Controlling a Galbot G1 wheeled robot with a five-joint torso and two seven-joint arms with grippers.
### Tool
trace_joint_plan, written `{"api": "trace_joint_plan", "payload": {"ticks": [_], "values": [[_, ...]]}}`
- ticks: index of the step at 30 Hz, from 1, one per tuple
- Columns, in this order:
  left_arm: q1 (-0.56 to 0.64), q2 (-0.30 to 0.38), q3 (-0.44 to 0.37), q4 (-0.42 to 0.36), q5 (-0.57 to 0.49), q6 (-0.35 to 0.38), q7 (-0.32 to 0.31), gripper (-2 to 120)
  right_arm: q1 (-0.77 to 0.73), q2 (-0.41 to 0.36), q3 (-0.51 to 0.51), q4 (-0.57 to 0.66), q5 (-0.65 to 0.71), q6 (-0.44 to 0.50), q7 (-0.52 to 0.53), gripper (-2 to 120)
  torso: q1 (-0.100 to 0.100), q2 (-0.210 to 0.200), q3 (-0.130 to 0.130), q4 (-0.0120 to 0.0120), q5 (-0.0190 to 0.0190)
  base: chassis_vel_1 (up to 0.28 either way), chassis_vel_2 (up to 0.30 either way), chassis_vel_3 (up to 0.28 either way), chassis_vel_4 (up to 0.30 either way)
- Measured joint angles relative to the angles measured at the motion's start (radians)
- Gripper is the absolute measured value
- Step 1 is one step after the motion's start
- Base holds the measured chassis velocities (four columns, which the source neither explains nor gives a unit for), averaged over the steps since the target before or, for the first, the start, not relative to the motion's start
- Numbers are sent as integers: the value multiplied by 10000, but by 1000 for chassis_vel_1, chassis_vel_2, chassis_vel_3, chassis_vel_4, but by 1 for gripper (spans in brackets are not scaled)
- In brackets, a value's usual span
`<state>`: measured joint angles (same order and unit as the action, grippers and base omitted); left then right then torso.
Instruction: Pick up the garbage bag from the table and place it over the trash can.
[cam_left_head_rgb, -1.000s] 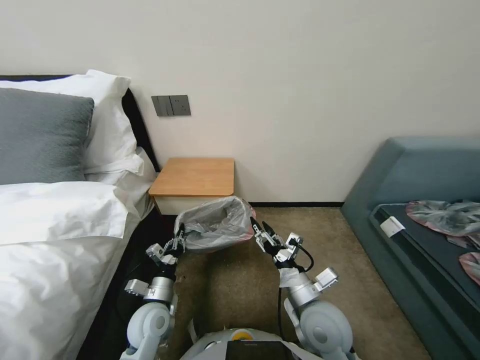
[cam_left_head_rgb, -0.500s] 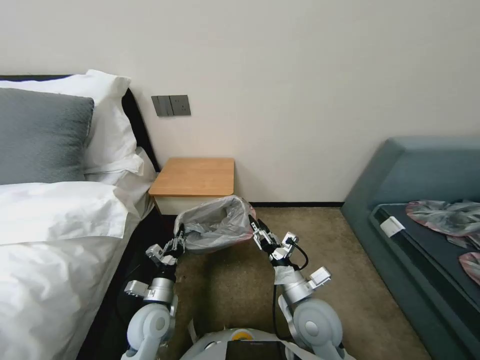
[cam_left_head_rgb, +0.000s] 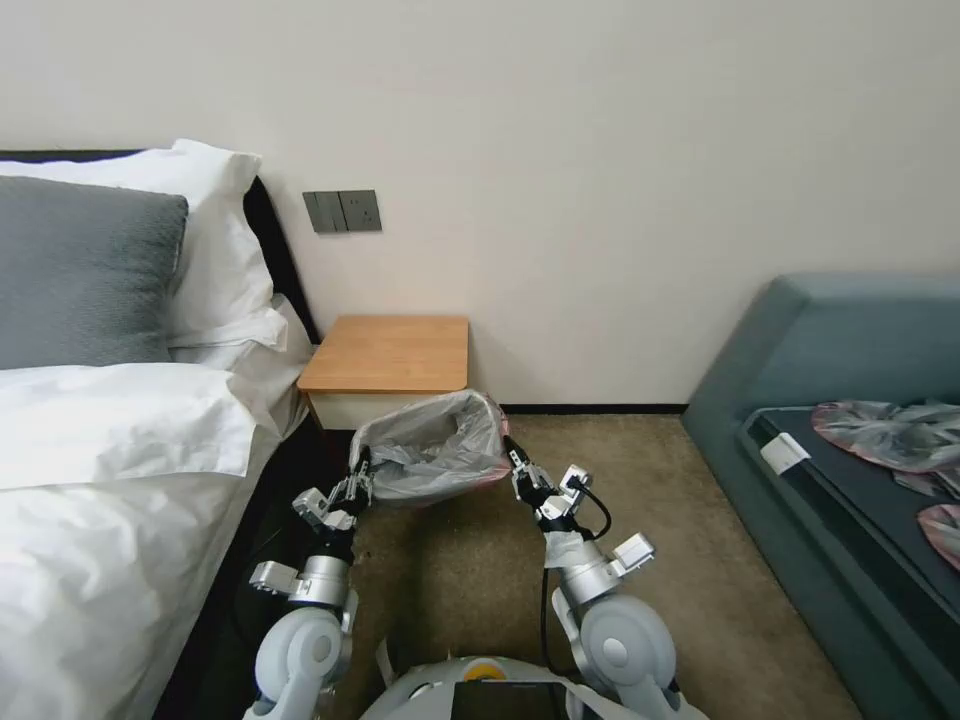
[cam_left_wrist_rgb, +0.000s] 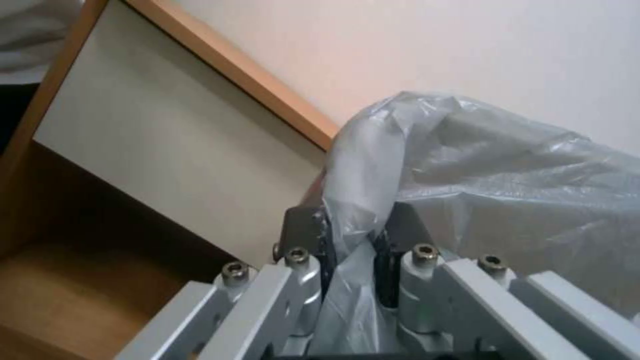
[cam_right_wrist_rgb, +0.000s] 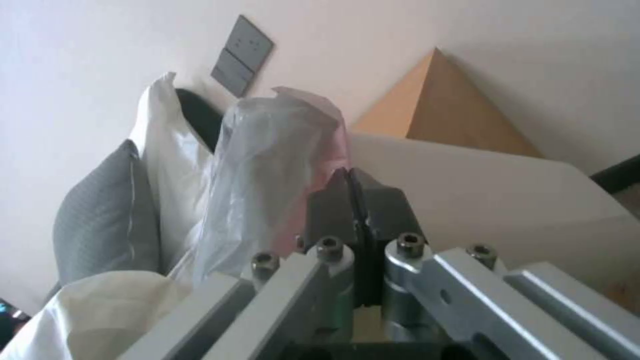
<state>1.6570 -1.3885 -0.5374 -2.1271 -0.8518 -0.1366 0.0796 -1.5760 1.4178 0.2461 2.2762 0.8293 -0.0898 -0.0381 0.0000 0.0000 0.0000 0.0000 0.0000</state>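
Our left gripper (cam_left_head_rgb: 357, 478) and right gripper (cam_left_head_rgb: 516, 468) each pinch 1 side of the bag (cam_left_head_rgb: 435, 447), closed on its rim, holding it open between them, low before the table (cam_left_head_rgb: 388, 352).

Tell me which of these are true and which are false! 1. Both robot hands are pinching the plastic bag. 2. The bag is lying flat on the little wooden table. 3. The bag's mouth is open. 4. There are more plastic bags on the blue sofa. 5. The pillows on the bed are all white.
1. True: the left gripper and the right gripper each pinch an edge of the garbage bag.
2. False: the bag hangs stretched between the grippers, in front of the table, whose top is bare.
3. True: it is spread wide open.
4. True: flat grey-and-pink bags lie on the sofa.
5. False: one pillow is grey.
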Motion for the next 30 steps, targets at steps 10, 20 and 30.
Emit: {"api": "trace_joint_plan", "payload": {"ticks": [10,20,30], "values": [[48,-9,94,-131,5,2,18,9,84,-188,35,-238,-824,266,2,0,0,0,0,0,0,0,0,0,0],[119,-22,166,-262,24,2,49,9,196,-292,171,-850,-2153,655,176,0,1,0,0,0,0,0,0,0,0],[21,29,61,93,1413,-205,90,9,96,-200,449,-1382,-7474,2648,696,0,0,0,0,-1,0,0,0,0,0]]}}
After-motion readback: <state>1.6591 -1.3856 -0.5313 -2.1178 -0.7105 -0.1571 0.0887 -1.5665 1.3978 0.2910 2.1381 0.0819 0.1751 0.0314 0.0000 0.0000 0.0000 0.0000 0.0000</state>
